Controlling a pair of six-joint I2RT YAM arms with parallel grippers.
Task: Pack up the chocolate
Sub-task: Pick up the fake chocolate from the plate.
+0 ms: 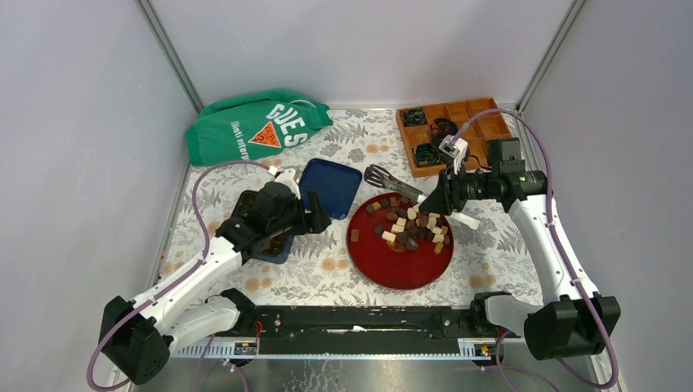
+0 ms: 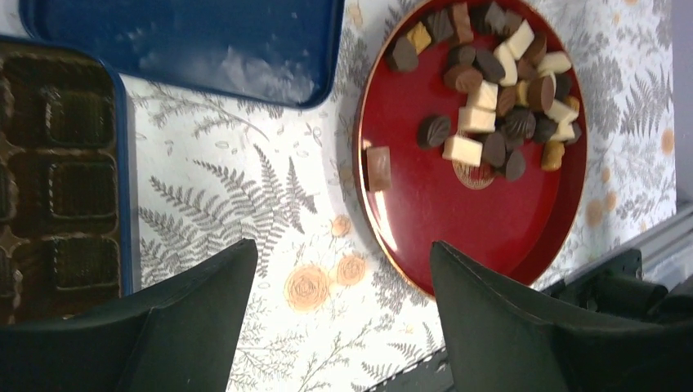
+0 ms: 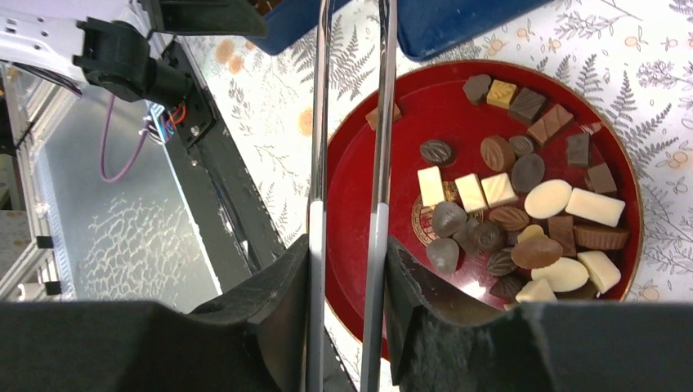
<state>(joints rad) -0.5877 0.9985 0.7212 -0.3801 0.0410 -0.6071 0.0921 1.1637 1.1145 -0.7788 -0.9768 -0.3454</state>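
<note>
The chocolate [image 1: 413,229] is a heap of dark, mid-brown and cream pieces on the far half of the red plate [image 1: 392,278]. One brown piece [image 2: 377,167] lies apart near the plate's left rim. My right gripper [image 1: 445,196] hovers over the plate's far right and is shut on metal tongs [image 1: 388,181] that reach toward the blue lid. In the right wrist view the gripper [image 3: 349,245] clamps both tong arms [image 3: 380,122] beside the heap [image 3: 523,196]. My left gripper [image 2: 343,249] is open and empty over the cloth, between the chocolate box [image 2: 65,171] and the plate [image 2: 474,237].
A blue lid [image 1: 331,186] lies left of the plate. The blue box with its brown cavity tray [image 1: 274,245] sits partly under my left arm. A green bag [image 1: 253,126] lies at the back left. An orange wooden organizer [image 1: 458,131] with black cables stands at the back right.
</note>
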